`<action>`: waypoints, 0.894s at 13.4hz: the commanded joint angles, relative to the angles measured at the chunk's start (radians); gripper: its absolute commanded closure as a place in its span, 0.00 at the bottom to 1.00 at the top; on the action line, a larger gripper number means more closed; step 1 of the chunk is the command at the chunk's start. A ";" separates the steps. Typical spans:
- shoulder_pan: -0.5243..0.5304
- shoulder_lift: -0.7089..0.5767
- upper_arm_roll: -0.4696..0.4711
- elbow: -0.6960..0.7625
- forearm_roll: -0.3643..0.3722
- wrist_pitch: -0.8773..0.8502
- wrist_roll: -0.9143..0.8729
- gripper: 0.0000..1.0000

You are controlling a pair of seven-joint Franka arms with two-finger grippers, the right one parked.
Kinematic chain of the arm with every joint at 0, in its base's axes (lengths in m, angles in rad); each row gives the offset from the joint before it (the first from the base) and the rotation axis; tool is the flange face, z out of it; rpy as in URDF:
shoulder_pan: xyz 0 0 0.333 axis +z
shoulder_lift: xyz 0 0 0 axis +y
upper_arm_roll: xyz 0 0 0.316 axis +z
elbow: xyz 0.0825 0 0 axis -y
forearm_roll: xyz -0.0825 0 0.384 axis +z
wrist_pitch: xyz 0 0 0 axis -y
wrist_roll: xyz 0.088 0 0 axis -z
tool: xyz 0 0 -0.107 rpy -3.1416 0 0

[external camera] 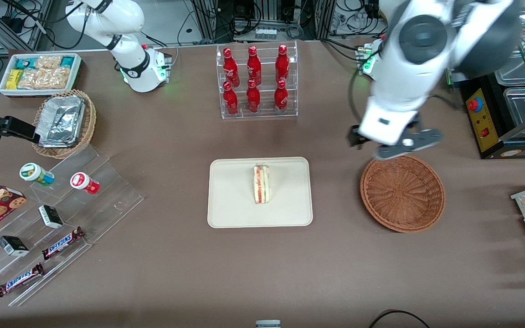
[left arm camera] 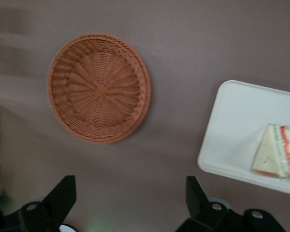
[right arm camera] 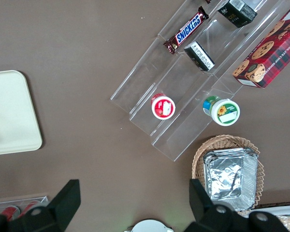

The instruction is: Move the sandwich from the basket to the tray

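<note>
While hanging well above the basket (external camera: pixel 402 193) rim, at mid-height of the front frame toward the working arm's end, hold the gripper (external camera: pixel 381 145) as it is: fingers spread wide, nothing between them. Judging from the layout, placing looks already done and the sandwich is on the tray. Next, move away from the sandwich (external camera: pixel 261 184).

Tray: centre of the front frame, carries the sandwich on edge near its middle, filling stripe facing up. Basket: beside the tray and apart from it, holds nothing. Clear rack (external camera: pixel 265 115), upper middle of the frame: six red bottles (external camera: pixel 254 68) in two rows. White bin (external camera: pixel 34 92), upper corner toward the parked arm's end: snack packets (external camera: pixel 43 75). Tan basket (external camera: pixel 90 118), just below the bin in the frame: crumpled foil (external camera: pixel 59 120).
</note>
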 commanded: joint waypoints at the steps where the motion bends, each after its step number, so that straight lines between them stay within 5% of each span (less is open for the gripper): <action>1: 0.132 -0.111 -0.012 -0.101 -0.040 -0.024 0.237 0.00; 5: 0.265 -0.142 -0.010 -0.094 -0.049 -0.089 0.494 0.00; 12: 0.272 -0.150 0.069 -0.076 -0.105 -0.101 0.611 0.00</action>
